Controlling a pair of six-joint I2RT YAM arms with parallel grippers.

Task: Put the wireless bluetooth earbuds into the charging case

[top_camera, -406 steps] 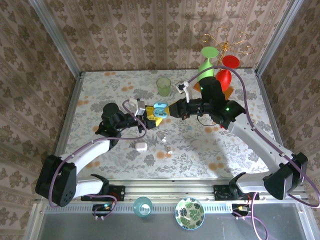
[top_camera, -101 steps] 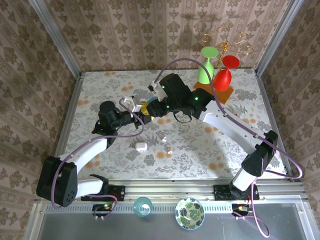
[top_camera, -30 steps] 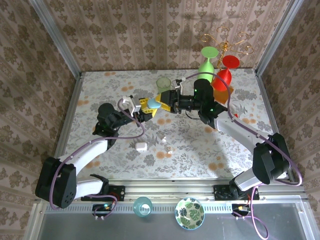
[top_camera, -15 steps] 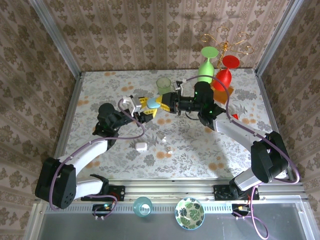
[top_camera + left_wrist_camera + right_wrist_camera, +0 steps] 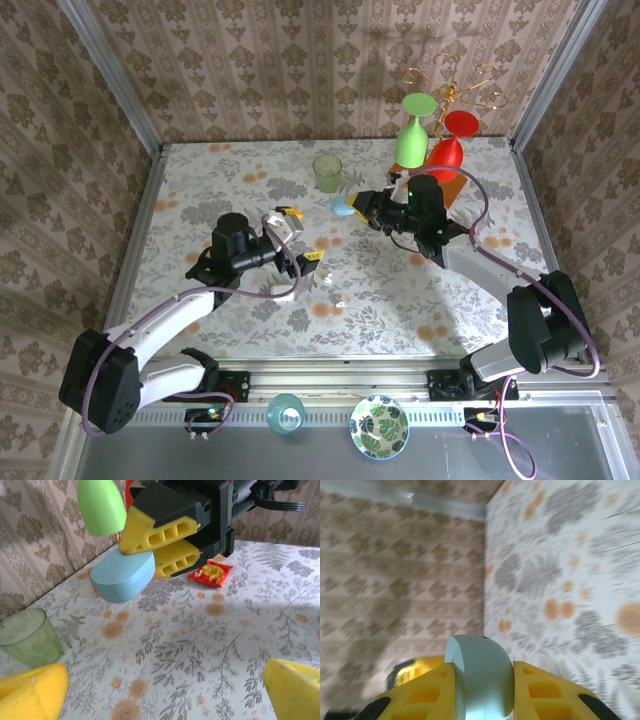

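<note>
A pale blue charging case [image 5: 343, 205] hangs above the table, and my right gripper [image 5: 352, 207] is shut on it. In the right wrist view the closed blue case [image 5: 479, 677] sits squeezed between the two yellow fingers [image 5: 420, 697]. My left gripper [image 5: 302, 236] is open and empty, a short way to the left of the case and nearer. Its yellow fingertips [image 5: 30, 692] frame the left wrist view, where the blue case [image 5: 122, 575] shows held ahead. Two tiny white earbuds [image 5: 326, 279] [image 5: 338, 298] lie on the table. A white case [image 5: 281, 293] lies by the left arm.
A green cup [image 5: 327, 172] [image 5: 27, 637] stands at the back middle. Green [image 5: 411, 130] and red [image 5: 448, 150] wine glasses hang at the back right from a gold rack [image 5: 450, 85]. A red packet [image 5: 210, 573] lies on the floral table [image 5: 400, 300].
Half a second ago both grippers met at the blue case. Now the right gripper has drawn it to the right, and the left gripper has let go, opened and swung nearer.
</note>
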